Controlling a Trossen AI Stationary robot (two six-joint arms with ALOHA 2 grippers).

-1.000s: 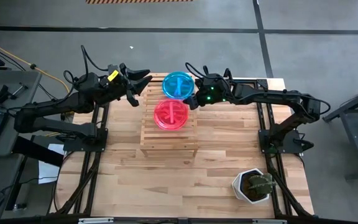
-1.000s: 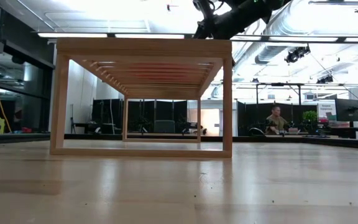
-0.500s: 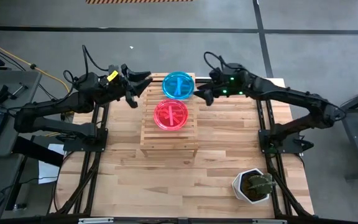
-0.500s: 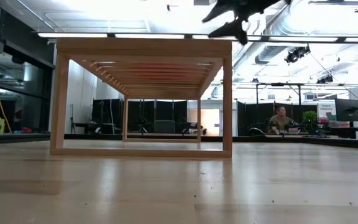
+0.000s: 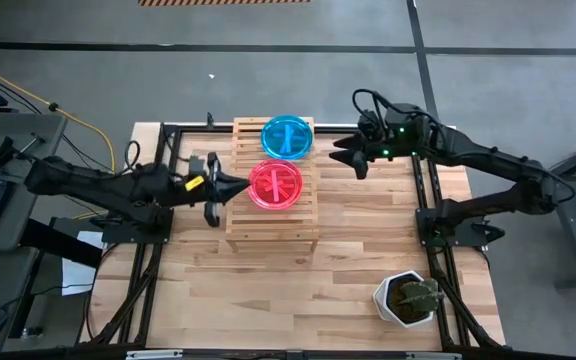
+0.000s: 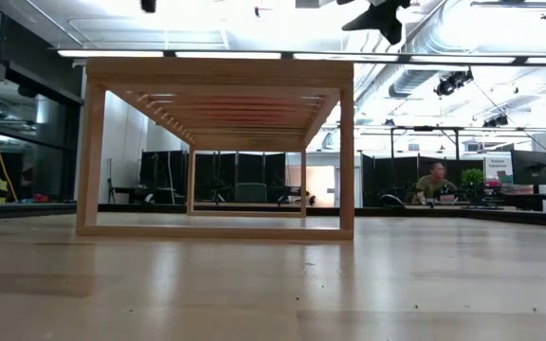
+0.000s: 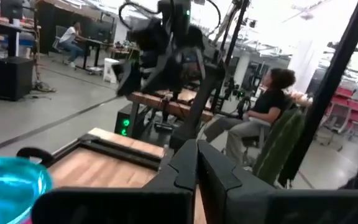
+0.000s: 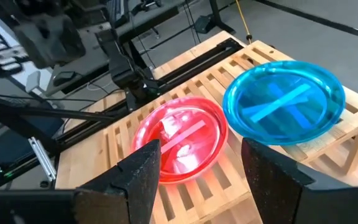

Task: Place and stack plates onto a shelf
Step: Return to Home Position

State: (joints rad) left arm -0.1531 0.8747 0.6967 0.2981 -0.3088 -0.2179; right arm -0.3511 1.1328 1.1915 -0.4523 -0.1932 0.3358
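Pink plates (image 5: 275, 185), teal plates (image 5: 288, 136) on shelf (image 5: 268, 226); left pincer (image 5: 240, 185) closed, right pincer (image 5: 348, 158) spread.

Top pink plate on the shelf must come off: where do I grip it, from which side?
Probably the raised rim of the translucent pink round plate, at its right edge, coming in with the open right gripper. It lies flat, rim up, and the translucent teal plate crowds another edge.

high: straight down, whole table (image 5: 268, 285) | low: tabletop level, looking across | wrists: close, forward | shared: shelf (image 5: 273, 225)
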